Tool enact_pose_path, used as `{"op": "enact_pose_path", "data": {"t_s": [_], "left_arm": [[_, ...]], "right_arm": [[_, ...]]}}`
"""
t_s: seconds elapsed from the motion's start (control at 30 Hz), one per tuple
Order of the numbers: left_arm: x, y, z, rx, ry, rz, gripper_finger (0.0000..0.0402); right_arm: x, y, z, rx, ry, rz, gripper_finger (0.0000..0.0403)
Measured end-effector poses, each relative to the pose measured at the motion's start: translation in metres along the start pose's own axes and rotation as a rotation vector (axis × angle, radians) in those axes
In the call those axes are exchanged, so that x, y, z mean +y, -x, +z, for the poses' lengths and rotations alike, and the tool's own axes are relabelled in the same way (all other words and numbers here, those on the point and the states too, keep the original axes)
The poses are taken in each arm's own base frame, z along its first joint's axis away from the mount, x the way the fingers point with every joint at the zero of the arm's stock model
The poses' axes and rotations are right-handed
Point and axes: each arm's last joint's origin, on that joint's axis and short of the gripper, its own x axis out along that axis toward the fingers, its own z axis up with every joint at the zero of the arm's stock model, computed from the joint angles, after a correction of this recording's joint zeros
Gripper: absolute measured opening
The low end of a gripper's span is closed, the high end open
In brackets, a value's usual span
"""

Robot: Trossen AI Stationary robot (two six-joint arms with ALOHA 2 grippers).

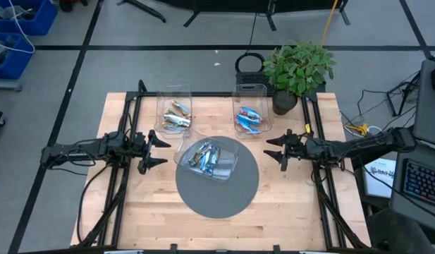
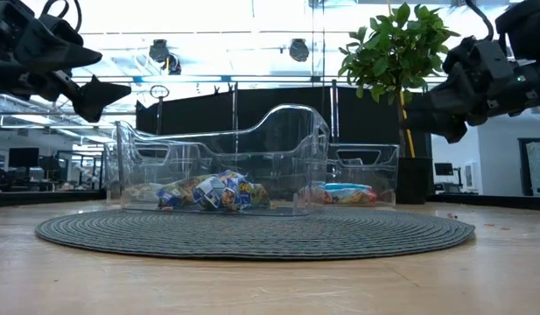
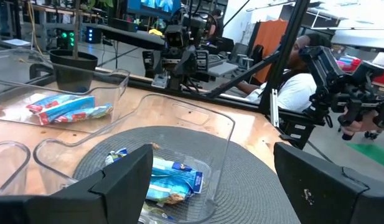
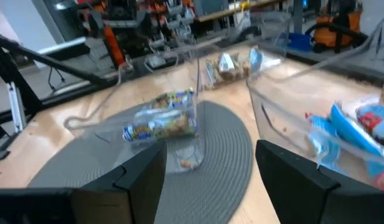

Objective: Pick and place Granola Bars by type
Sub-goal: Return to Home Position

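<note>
Logging from the near edge outward, we recorded a bare wooden table with a round grey woven mat lying on it.

- Near bin: clear plastic, on the far part of the mat. It held a heap of silvery-blue Granola Bars.
- Left gripper: in the air just left of the near bin, pointing toward it, jaws apart and holding nothing.
- Right gripper: in the air to the right of the near bin, facing the left one across it, jaws likewise apart and empty.
- Far left bin: clear, on bare wood beyond the mat. It held tan Granola Bars.
- Far right bin: clear, beside the far left one. It held bright blue Granola Bars with red and white marks.
- Potted plant: at the far right corner, just beside the far right bin.

We saw no bar lying loose on the table or mat.
</note>
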Motion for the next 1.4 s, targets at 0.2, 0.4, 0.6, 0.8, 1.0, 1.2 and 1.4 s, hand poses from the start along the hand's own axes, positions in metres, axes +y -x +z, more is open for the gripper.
{"op": "enact_pose_path", "data": {"t_s": [0.2, 0.4, 0.6, 0.8, 1.0, 1.2, 1.4], "left_arm": [[0.001, 0.0, 0.0, -0.002, 0.012, 0.009, 0.0326], [0.0, 0.0, 0.001, -0.008, 0.016, -0.032, 0.0332], [-0.003, 0.003, 0.006, -0.055, 0.017, -0.085, 0.0326], [-0.001, 0.005, 0.008, -0.095, 0.049, -0.04, 0.0328], [0.01, 0.006, 0.007, -0.104, 0.097, 0.137, 0.0332], [0.017, 0.008, 0.008, -0.122, 0.077, 0.24, 0.0325], [0.021, 0.01, 0.008, -0.131, 0.081, 0.285, 0.0328]], "right_arm": [[0.001, 0.005, 0.009, -0.085, 0.032, 0.026, 0.0238], [0.001, 0.012, 0.017, -0.156, 0.053, 0.043, 0.0238], [-0.002, 0.017, 0.013, -0.123, 0.025, 0.035, 0.0238], [-0.004, 0.022, 0.012, -0.115, -0.002, 0.028, 0.0238], [-0.01, 0.027, 0.011, -0.15, -0.035, -0.101, 0.0238], [-0.014, 0.029, 0.014, -0.201, -0.001, -0.232, 0.0238], [-0.015, 0.029, 0.013, -0.201, 0.022, -0.278, 0.0238]]}}
